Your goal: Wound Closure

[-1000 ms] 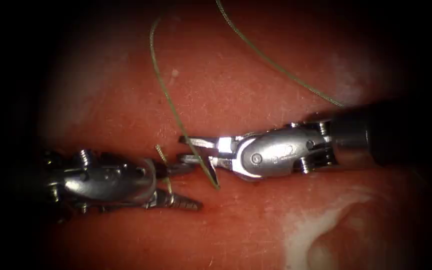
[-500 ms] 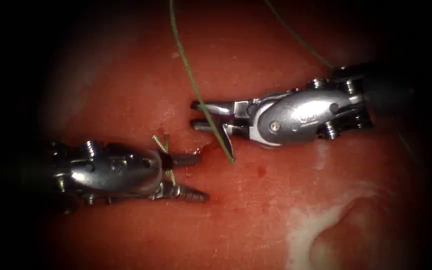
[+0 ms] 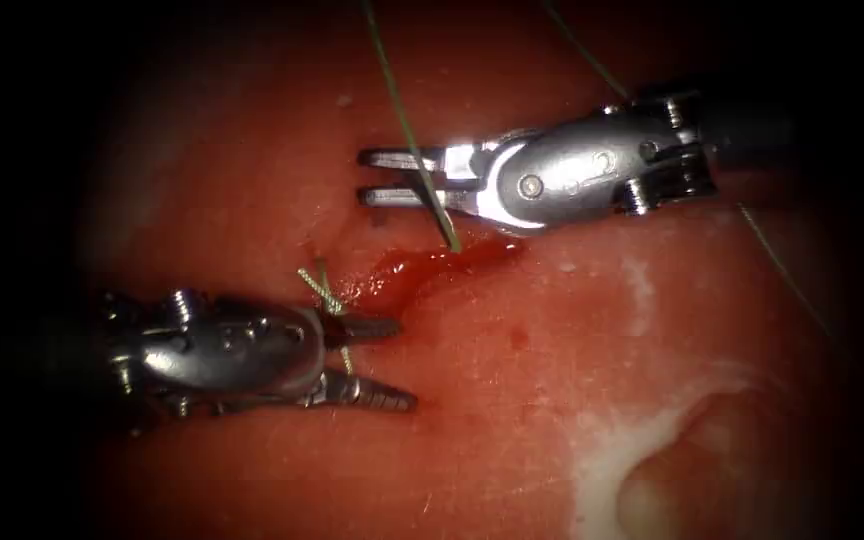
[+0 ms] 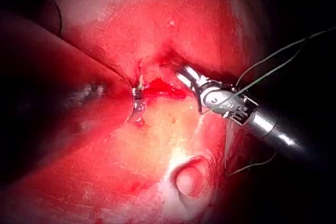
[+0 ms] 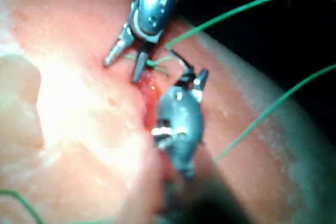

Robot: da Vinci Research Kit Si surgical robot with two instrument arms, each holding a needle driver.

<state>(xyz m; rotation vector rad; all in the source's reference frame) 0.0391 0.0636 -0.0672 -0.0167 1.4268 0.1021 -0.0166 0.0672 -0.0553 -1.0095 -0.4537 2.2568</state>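
Observation:
In the endoscope view my left tool [image 3: 404, 363] lies low on the left of the cut [image 3: 422, 268], its jaws open with nothing gripped. Two short cut ends of thread [image 3: 320, 290] stick up from the tissue [image 3: 252, 180] just above its upper jaw. My right tool [image 3: 362, 177] is above the cut and holds the curved needle near the base of its jaws. The long green thread joins the needle's end [image 3: 455, 245] just below them. Red fluid [image 3: 452, 258] fills the cut. The right wrist view has the left tool [image 5: 123, 65] open beside the short ends [image 5: 153, 62].
A second strand of thread [image 3: 782, 270] trails down the right side behind the right tool's shaft. A pale fatty patch with a rounded bump [image 3: 652, 450] sits on the tissue at the lower right. In the left wrist view the right tool [image 4: 210, 93] lies beyond the cut.
My right tool has moved up and away from the left tool, carrying the long thread with it. This uncovered the cut and its red fluid. The left tool has stayed in place, open.

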